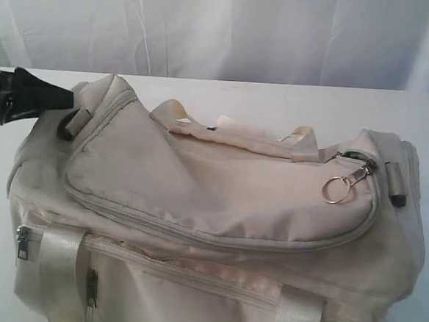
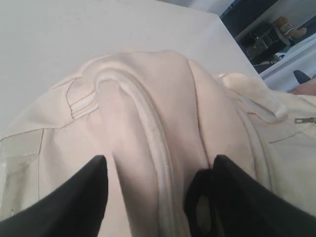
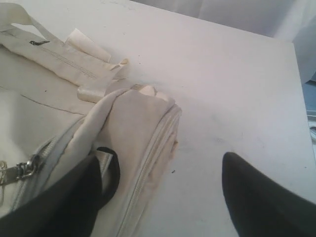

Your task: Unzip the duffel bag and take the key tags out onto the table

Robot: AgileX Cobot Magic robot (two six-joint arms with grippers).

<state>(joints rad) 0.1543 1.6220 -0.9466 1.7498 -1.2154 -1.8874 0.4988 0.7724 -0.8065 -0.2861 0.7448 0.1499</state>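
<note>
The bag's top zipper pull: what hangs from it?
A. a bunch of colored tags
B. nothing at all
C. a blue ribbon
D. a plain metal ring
D: a bare metal ring dangles from the zipper pull near the right end of the bag in the exterior view, with no tags or ribbon on it.

duffel bag: cream woven cloth, matt, softly creased | webbing handles: satin-glossy woven strap | zipper pull with split ring: bright polished metal | table: white, smooth, matt, few dark specks | backdrop curtain: thin white cloth, slight sheen
</note>
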